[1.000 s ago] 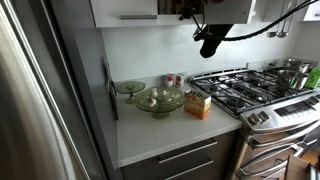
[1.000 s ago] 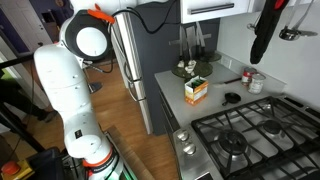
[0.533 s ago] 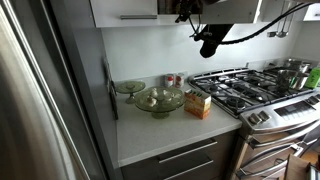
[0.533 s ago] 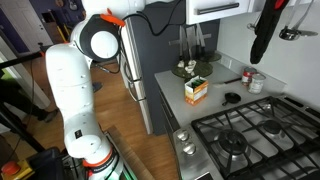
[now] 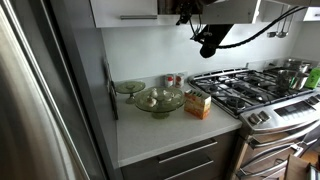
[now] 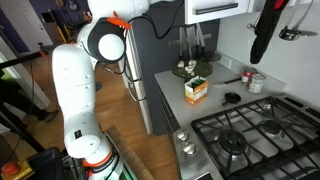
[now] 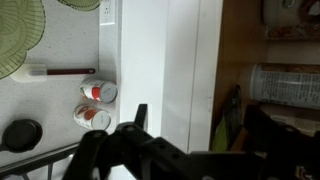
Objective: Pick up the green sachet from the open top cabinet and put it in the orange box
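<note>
One green sachet [image 7: 222,128] upright inside the open top cabinet [image 7: 240,50], just ahead of the gripper [image 7: 195,140], fingers [image 7: 137,122] spread wide, orange box [image 5: 198,104] well below on the counter [image 5: 160,130]

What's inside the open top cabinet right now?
In the wrist view, the top cabinet holds a green sachet near its front edge and a container with a printed label; the gripper covers whatever lies lower down.

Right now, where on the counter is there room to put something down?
The front of the counter is bare, from the glass bowls and orange box out to the front edge, beside the stove. Two cans stand at the back by the wall, away from the box.
</note>
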